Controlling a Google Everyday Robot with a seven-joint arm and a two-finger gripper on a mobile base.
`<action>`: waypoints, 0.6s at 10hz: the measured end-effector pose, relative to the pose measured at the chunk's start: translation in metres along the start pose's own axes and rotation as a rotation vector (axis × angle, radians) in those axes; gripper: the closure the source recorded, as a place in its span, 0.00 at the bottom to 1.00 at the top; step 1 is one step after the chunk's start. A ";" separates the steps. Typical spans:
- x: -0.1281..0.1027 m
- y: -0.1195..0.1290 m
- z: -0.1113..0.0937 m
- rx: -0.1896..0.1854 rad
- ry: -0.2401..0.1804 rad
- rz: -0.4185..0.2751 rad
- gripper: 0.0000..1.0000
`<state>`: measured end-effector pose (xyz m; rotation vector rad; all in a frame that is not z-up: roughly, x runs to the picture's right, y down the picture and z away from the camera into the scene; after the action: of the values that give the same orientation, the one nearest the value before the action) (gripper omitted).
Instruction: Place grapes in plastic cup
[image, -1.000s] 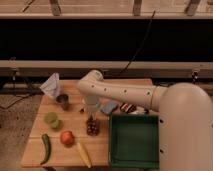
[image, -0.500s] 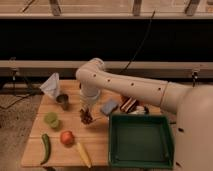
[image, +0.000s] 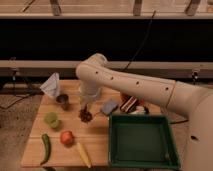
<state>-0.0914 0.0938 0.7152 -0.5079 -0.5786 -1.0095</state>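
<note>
Over the wooden worktop (image: 97, 139), the gripper (image: 85, 106) is clamped on a small dark reddish-purple bunch of grapes (image: 85, 116), near the translucent light-green plastic cup (image: 51, 119).

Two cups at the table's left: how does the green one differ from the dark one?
The plastic cup is translucent light green; the metal cup is dark grey. The plastic cup looks wider and squatter than the metal cup. The plastic cup sits nearer the front edge, the metal cup behind it. Both stand upright, left of the gripper, shut on the grapes.
</note>
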 end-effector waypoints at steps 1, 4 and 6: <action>0.000 0.001 0.000 0.000 0.000 0.001 1.00; 0.000 -0.002 0.000 0.000 -0.005 -0.012 1.00; -0.003 -0.020 -0.006 0.009 -0.012 -0.055 1.00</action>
<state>-0.1092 0.0826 0.7111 -0.4931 -0.6101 -1.0563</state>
